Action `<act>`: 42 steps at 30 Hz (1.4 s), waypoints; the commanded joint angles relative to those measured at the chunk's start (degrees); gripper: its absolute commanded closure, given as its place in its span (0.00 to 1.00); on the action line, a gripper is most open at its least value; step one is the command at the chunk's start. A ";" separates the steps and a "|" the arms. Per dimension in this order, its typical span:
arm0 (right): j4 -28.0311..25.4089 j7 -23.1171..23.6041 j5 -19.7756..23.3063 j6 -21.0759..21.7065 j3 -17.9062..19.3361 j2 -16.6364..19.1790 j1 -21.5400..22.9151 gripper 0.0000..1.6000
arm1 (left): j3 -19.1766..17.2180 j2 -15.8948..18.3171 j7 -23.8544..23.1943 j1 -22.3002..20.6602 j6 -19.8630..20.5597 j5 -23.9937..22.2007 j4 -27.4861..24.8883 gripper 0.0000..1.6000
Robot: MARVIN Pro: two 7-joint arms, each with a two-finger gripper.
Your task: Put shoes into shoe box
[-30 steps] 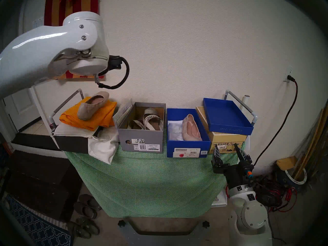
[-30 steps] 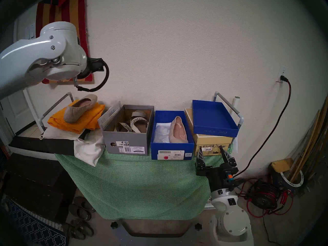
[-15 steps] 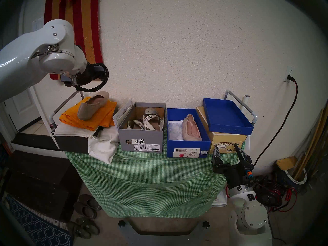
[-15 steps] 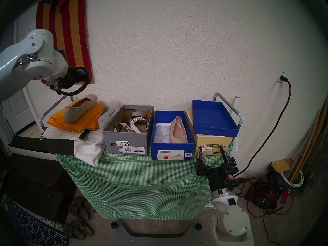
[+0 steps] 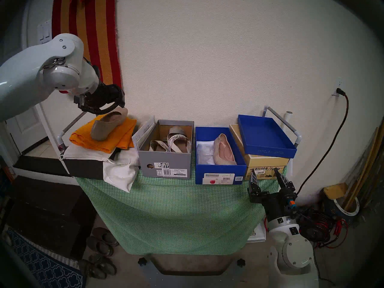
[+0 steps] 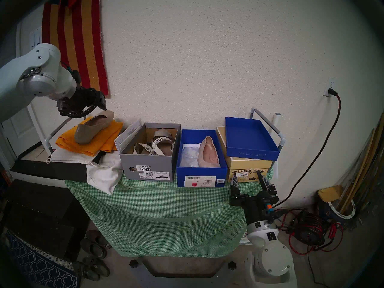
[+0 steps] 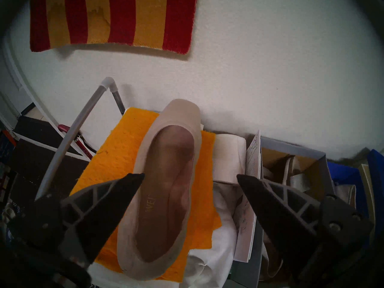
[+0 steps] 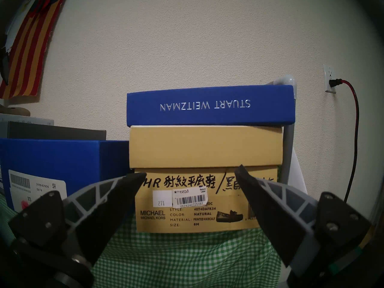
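One beige ballet flat lies on a folded orange cloth at the table's back left. My left gripper hangs just above it, open, one finger on each side of the shoe and neither touching it. The other flat lies inside the open royal-blue shoe box, against its right wall and beside white paper. My right gripper is open and empty, in front of the tan box at the table's right front edge.
A grey box with white strappy sandals stands left of the blue box. A tan box carries a shallow blue lid on the right. A white cloth bag hangs over the green checked tablecloth. A grey rail stands by the orange cloth.
My left arm has swung left and come down, bringing its gripper just over the flat on the orange cloth. The right arm and the shoes have not moved.
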 commanded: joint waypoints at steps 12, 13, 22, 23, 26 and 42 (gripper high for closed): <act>-0.05 0.02 0.05 0.01 -0.01 -0.01 -0.03 0.00 | 1.54 -9.63 -4.34 3.90 0.57 -2.15 9.85 0.00; -0.05 0.02 0.05 0.01 -0.01 -0.01 -0.03 0.00 | 1.61 -10.03 -4.49 4.11 0.45 -2.04 10.03 0.00; -0.05 0.02 0.05 0.01 -0.01 -0.01 -0.03 0.00 | 2.07 -13.82 -7.44 6.73 0.37 -0.98 16.12 0.00; -0.05 0.02 0.05 0.01 -0.01 -0.01 -0.03 0.00 | 2.11 -14.18 -7.77 7.01 0.43 -0.85 16.66 0.00; -0.05 0.02 0.05 0.01 -0.01 -0.01 -0.03 0.00 | 2.30 -15.40 -8.69 7.98 0.26 -0.26 18.52 0.00; -0.05 0.02 0.05 0.01 -0.01 -0.01 -0.03 0.00 | 2.52 -18.49 -13.02 10.97 1.07 1.03 24.51 0.00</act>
